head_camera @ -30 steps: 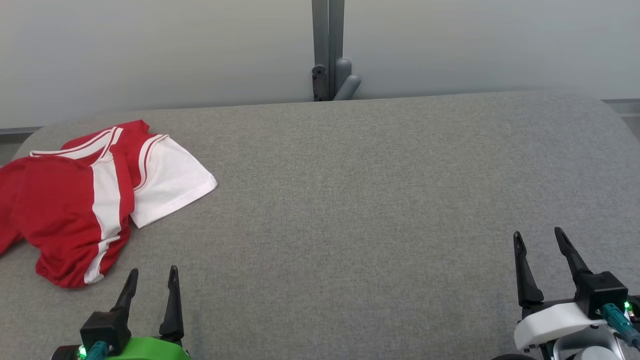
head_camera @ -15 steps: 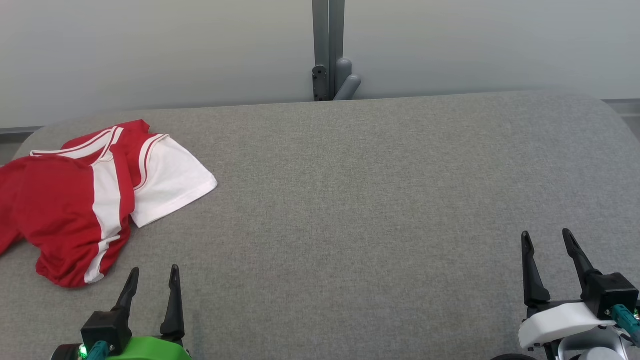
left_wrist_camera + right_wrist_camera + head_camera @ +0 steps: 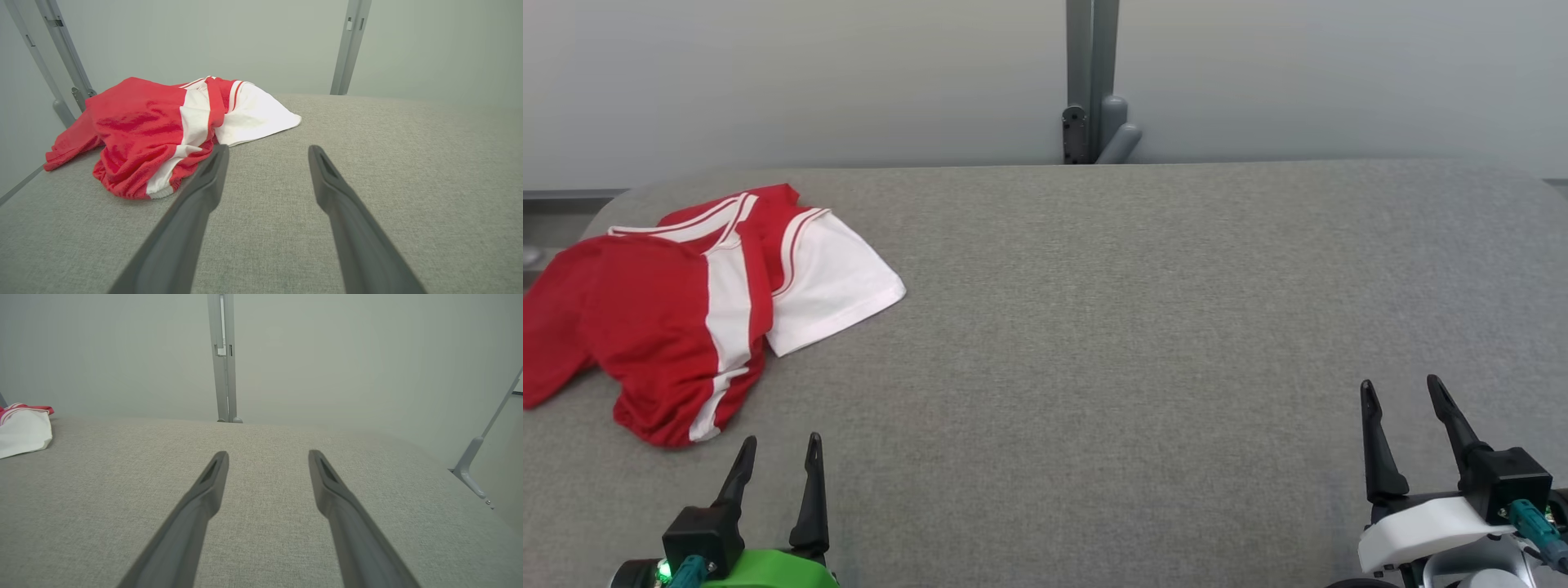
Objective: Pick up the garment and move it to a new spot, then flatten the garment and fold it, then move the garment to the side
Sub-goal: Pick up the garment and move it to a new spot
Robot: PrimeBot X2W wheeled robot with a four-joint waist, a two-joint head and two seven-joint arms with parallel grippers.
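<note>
1. Change: in the head view the post [image 3: 1092, 82] and the garment [image 3: 686, 310] had both slid right by about the same amount. That reads as the camera turning, not the cloth moving.
2. The garment, red with white panels, lay crumpled in the upper left of the head view. It sat on the desk [image 3: 1094, 327] near its far left corner, not flattened.
3. Meaning, as a judgement: the pick-up had not started. The robot looked to be squaring up on the garment for the first grasp.
4. The left tool [image 3: 781, 441] was at lower left with its fingers apart, empty and pointing up the frame. In the left wrist view the garment's near hem lay just ahead, left of the fingers.
5. The right tool [image 3: 1399, 382] was at lower right with its fingers apart and empty. It was over bare desk, well apart from the garment.
</note>
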